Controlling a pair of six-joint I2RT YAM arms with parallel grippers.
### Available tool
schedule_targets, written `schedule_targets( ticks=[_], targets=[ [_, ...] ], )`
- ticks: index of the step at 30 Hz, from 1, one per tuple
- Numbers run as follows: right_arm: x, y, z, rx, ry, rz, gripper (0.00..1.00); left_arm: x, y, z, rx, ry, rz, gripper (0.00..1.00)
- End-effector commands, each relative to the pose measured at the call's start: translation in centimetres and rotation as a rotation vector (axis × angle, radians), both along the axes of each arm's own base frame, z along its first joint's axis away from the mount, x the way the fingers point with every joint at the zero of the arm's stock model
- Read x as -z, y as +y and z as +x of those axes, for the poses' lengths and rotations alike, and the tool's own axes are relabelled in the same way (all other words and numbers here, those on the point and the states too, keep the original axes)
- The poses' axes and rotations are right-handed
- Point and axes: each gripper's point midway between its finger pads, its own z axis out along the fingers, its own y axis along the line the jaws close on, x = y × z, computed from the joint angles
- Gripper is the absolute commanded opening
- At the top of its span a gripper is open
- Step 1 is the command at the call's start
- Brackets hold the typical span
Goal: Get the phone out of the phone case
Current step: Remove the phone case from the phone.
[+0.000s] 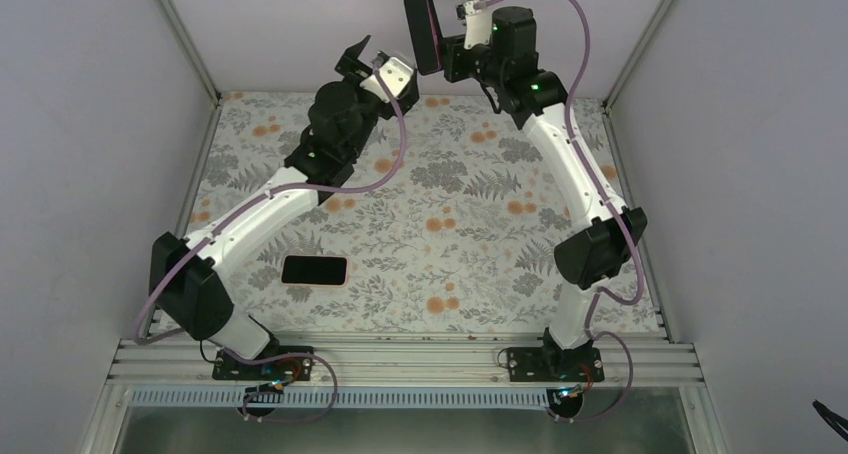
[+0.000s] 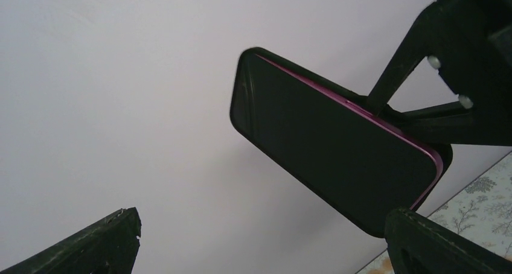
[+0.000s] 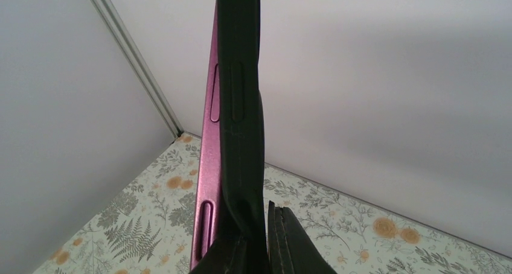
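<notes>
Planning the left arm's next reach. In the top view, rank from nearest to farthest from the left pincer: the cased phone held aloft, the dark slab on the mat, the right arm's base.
1. Cased phone: just right of the open left pincer, clamped in the right pincer.
2. Dark slab: flat on the mat, near-left.
3. Right arm's base: near edge, right side.

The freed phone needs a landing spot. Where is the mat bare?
Bare: the mat between left arm and right arm, and its near strip right of the black device. Crowded: the far edge, where the arms and raised cased phone gather.
</notes>
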Motion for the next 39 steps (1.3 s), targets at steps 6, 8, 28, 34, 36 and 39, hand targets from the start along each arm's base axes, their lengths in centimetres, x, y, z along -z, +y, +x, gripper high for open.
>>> schedule_targets(
  ticks=[6, 8, 28, 34, 36, 39],
  targets=[
    [-6.6, -0.3, -3.5, -0.034, -0.134, 0.1, 0.03, -1.8, -1.7, 1.3, -0.019, -0.05, -0.06, 1.0],
    [-6.6, -0.2, -3.7, -0.041, -0.135, 0.101, 0.03, -1.8, -2.2, 1.8, -0.029, -0.046, -0.058, 1.0],
    [-7.2, -0.6, -3.8, -0.014, -0.158, 0.099, 0.03, -0.2, -4.7, 1.3, 0.054, 0.015, -0.029, 1.0],
    [-7.0, -0.4, -3.9, -0.021, -0.151, 0.102, 0.03, 0.4, -4.7, 1.5, 0.052, 0.027, -0.03, 1.0],
    [-6.9, -0.2, -3.9, -0.028, -0.149, 0.1, 0.03, 0.5, -4.9, 1.6, 0.058, 0.034, -0.032, 1.0],
    [-6.9, -0.1, -4.0, -0.031, -0.148, 0.102, 0.03, 0.6, -5.4, 1.8, 0.074, 0.045, -0.033, 1.0]
  ],
)
